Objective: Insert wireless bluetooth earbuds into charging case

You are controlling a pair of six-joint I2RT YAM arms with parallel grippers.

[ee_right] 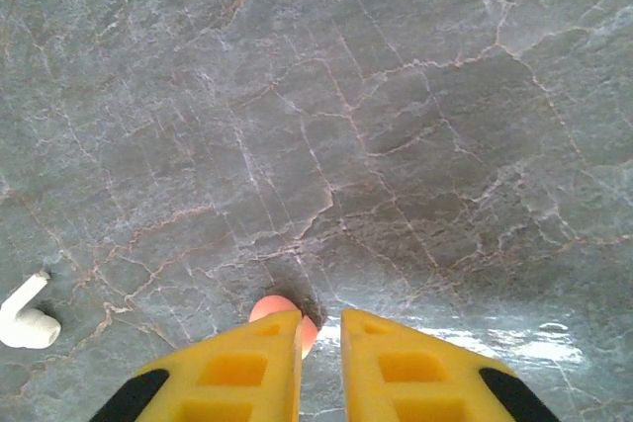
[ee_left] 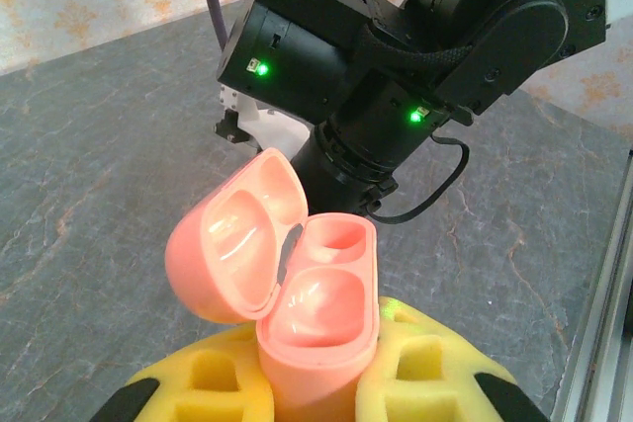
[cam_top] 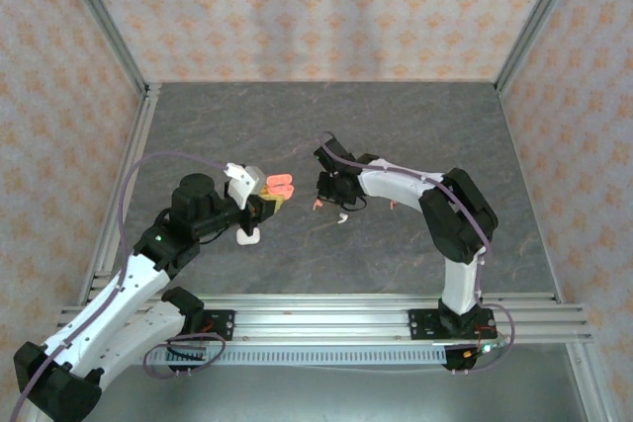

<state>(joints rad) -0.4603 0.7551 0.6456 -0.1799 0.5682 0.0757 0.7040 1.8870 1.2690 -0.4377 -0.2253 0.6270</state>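
A pink charging case (ee_left: 316, 294) stands upright between the yellow fingers of my left gripper (ee_left: 316, 348), which is shut on its base. Its lid is swung open to the left and both wells look bare. From above, the case (cam_top: 280, 186) hangs over the table, facing my right gripper (cam_top: 323, 188). Close above the stone surface, the right gripper (ee_right: 321, 328) has its jaws a narrow gap apart. A pinkish-red earbud (ee_right: 275, 306) lies at the left fingertip, partly behind it, not spanning the gap. A white earbud (ee_right: 25, 318) lies to the left on the table.
A small white rounded object (cam_top: 247, 235) lies on the table below my left gripper. The right arm's black wrist (ee_left: 376, 76) hangs just beyond the open case. Metal frame posts and patterned walls border the grey tabletop (cam_top: 396, 126).
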